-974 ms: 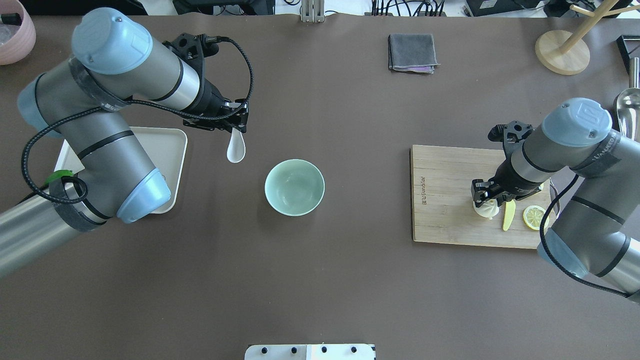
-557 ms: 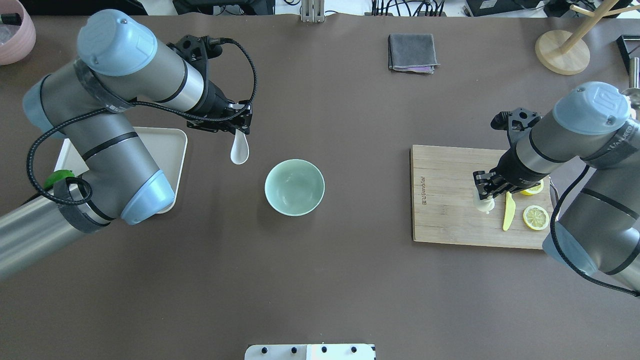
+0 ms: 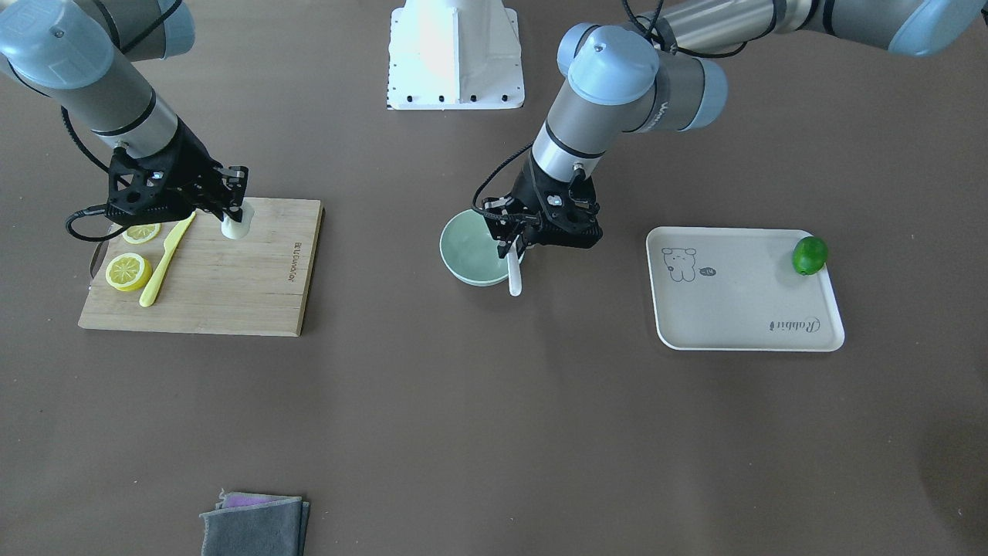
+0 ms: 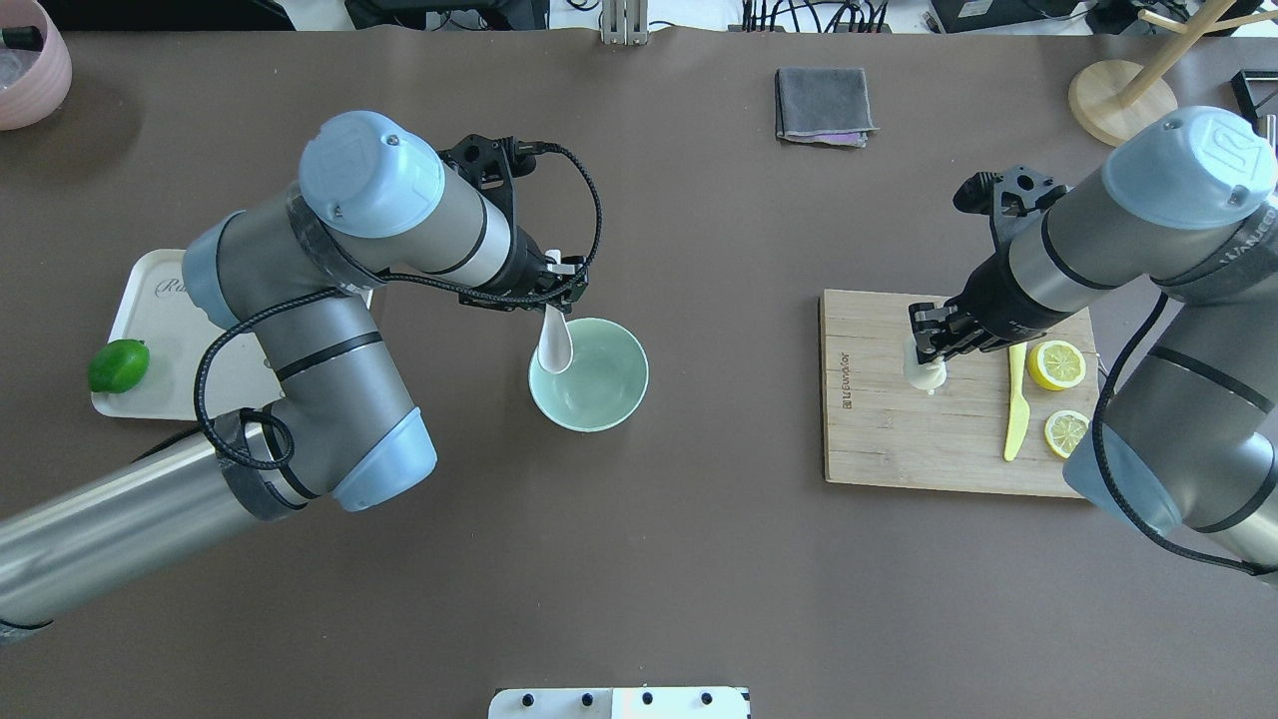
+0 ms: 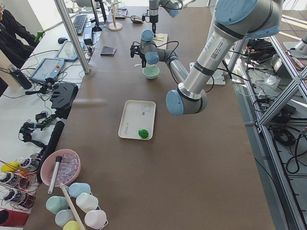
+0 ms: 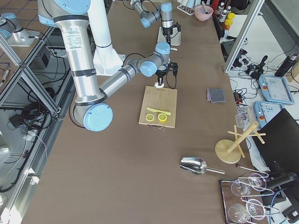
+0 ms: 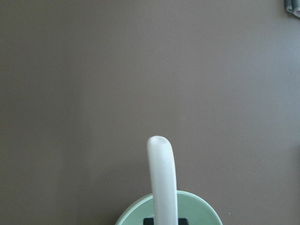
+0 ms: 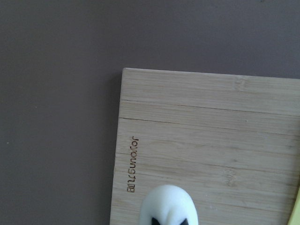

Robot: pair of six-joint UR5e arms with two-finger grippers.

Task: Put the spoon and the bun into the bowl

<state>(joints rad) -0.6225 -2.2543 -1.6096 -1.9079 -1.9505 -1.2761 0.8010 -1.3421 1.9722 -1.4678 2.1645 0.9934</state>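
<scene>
My left gripper (image 4: 555, 298) is shut on the handle of the white spoon (image 4: 554, 346). The spoon hangs scoop-down over the left rim of the mint-green bowl (image 4: 604, 387) at the table's middle. In the left wrist view the spoon (image 7: 161, 178) sticks out above the bowl's rim (image 7: 199, 206). My right gripper (image 4: 927, 352) is shut on the white bun (image 4: 927, 376) and holds it over the left part of the wooden cutting board (image 4: 889, 439). The bun (image 8: 168, 204) shows at the bottom of the right wrist view. In the front view the spoon (image 3: 514, 278) hangs at the bowl's (image 3: 465, 251) edge.
On the board lie a yellow knife (image 4: 1015, 414) and two lemon halves (image 4: 1056, 363). A beige tray (image 4: 165, 300) with a lime (image 4: 118, 365) is at the left. A grey cloth (image 4: 824, 105) and a wooden stand (image 4: 1123, 100) are at the far side.
My left arm has swung right, carrying the spoon from beside the tray to the bowl's left rim. My right gripper has moved with the bun away from the knife toward the board's left part.
</scene>
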